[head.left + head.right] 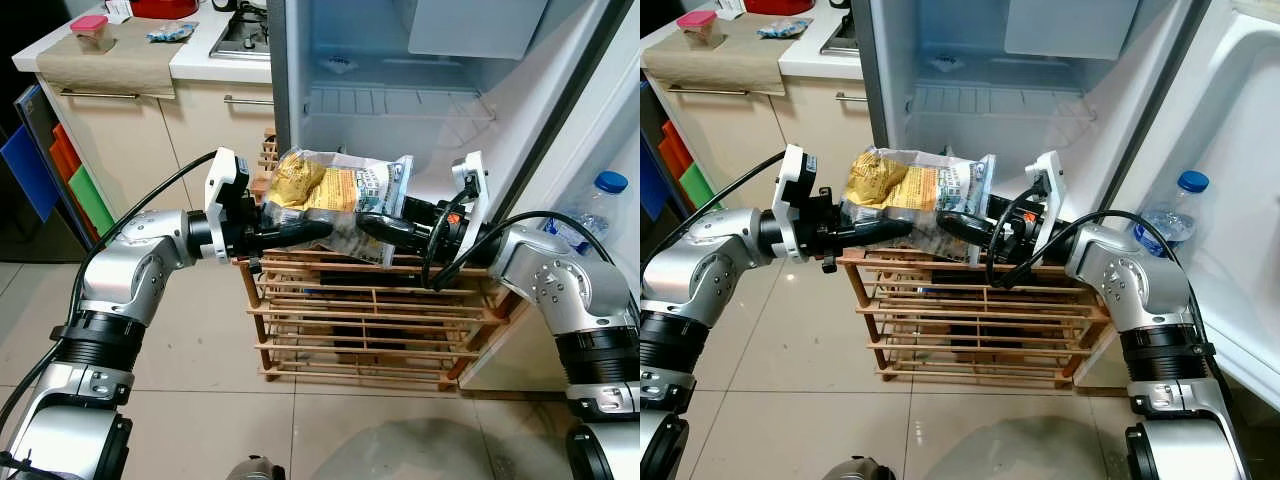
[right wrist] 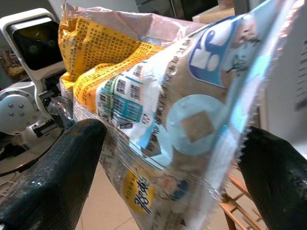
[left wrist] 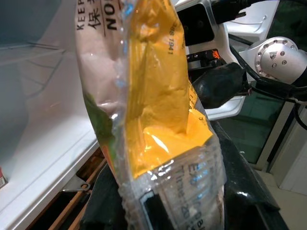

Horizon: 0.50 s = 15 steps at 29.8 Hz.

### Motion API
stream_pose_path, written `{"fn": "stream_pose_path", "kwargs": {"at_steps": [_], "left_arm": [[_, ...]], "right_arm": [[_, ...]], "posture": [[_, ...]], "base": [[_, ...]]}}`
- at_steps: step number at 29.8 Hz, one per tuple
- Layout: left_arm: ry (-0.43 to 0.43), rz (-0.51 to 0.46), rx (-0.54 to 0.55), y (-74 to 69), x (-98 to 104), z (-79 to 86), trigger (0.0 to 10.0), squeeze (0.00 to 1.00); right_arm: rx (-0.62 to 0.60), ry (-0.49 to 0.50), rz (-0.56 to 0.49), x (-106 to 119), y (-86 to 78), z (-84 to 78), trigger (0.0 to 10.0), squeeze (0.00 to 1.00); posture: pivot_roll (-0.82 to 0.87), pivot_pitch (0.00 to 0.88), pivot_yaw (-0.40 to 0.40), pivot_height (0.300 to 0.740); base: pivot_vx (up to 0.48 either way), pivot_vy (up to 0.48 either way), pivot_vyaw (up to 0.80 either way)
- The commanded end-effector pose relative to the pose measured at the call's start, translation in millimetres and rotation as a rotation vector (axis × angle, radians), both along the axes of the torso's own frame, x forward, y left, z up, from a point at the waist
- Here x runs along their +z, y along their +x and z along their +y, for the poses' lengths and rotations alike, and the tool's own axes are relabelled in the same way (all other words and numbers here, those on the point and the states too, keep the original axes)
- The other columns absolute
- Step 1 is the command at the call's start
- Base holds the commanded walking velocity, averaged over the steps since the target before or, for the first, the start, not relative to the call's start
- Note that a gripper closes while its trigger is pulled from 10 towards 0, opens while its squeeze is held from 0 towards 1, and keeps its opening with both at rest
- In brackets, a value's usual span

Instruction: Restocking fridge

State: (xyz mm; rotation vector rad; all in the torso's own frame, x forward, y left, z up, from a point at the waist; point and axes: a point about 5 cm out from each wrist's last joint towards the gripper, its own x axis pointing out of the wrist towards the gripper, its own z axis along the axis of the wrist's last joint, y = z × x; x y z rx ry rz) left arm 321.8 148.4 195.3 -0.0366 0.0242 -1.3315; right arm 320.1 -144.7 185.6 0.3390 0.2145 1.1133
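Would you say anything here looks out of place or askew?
Nothing spilled or damaged. The crinkled food packet hangs sideways over the wooden rack, held by the left gripper alone, before the open fridge.

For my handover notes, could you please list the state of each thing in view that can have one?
Fridge: door open, shelves visible.
Food packet: lifted above the wooden rack, held from one end.
Left gripper: shut on the packet.
Right gripper: open around the packet.
Water bottle: capped, upright.
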Motion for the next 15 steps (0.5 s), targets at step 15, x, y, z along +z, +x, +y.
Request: {"fn": "stream_pose_path", "kwargs": {"at_steps": [15], "left_arm": [[-0.056, -0.061, -0.16, -2.7, 25, -23.2, 10.0, 0.0]], "right_arm": [[0.093, 0.086, 0.014, 9, -3.6, 18.4, 10.0, 0.0]], "posture": [[-0.09, 0.0, 0.0, 0.74]], "base": [[0.0, 0.0, 0.0]]}}
